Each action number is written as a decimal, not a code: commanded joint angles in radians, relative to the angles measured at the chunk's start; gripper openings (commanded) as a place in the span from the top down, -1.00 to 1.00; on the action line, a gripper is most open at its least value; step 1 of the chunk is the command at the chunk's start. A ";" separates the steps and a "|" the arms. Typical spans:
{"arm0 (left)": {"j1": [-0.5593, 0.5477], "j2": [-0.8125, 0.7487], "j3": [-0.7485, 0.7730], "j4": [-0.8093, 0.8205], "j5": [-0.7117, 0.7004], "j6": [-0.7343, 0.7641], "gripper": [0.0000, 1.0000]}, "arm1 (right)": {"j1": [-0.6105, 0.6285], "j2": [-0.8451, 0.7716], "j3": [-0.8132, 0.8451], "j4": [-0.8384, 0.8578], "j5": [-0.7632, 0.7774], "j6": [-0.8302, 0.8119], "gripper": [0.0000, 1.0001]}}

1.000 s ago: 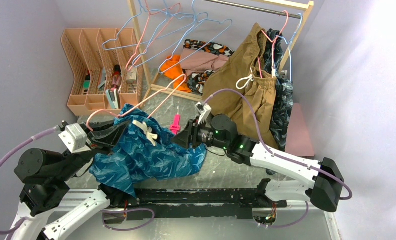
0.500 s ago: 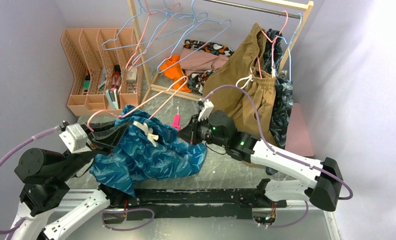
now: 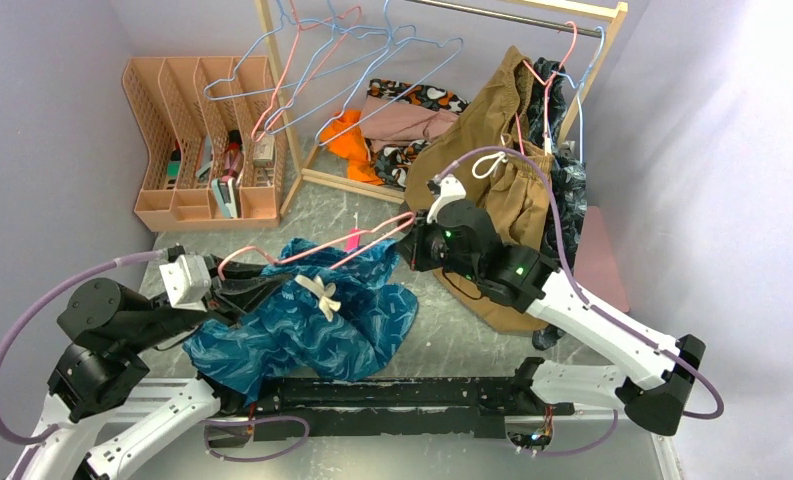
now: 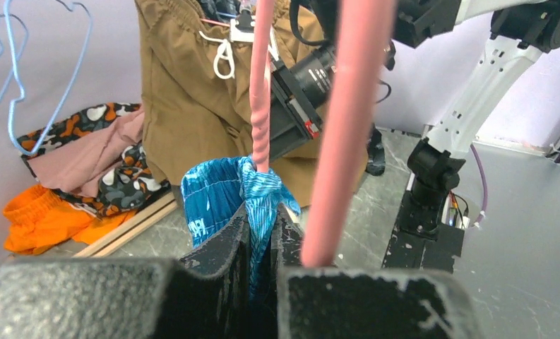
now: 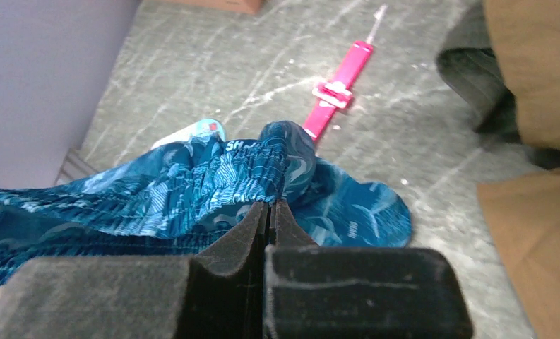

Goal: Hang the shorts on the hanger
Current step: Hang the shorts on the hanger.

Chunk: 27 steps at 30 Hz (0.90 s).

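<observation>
The teal leaf-print shorts (image 3: 302, 320) lie bunched on the table between the arms, the cream drawstring (image 3: 322, 292) on top. My left gripper (image 3: 247, 285) is shut on a fold of them (image 4: 220, 191) at their left side; the fabric shows between its jaws (image 4: 263, 212). The pink hanger (image 3: 390, 222) stretches across the top of the shorts from the left gripper towards the right one; its wire (image 4: 347, 127) passes beside my left gripper's right finger. My right gripper (image 3: 412, 250) is shut on the waistband edge (image 5: 192, 183), which bunches at its closed tips (image 5: 270, 203) above the table.
A peach file organizer (image 3: 202, 140) stands at the back left. A wooden rack (image 3: 272, 90) carries light-blue hangers (image 3: 372, 60), tan shorts (image 3: 502, 150) and a dark garment (image 3: 567, 210). Loose clothes (image 3: 402, 120) lie under it. A pink pen (image 5: 337, 88) lies behind the shorts.
My right gripper shut on the shorts' edge and moved to the right, pulling that edge with it. The left arm shifted right, and the hanger now lies flatter over the shorts.
</observation>
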 commanded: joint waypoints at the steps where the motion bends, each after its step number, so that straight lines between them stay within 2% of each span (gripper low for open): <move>1: 0.002 -0.033 -0.024 0.000 0.043 -0.007 0.86 | -0.048 -0.040 0.005 -0.116 0.014 -0.005 1.00; 9: 0.002 -0.043 -0.033 -0.143 0.015 0.035 0.86 | -0.135 -0.079 0.007 -0.169 -0.038 -0.022 1.00; 27: 0.002 -0.018 -0.106 -0.242 0.015 0.102 0.86 | -0.183 -0.048 0.115 -0.273 -0.079 -0.087 1.00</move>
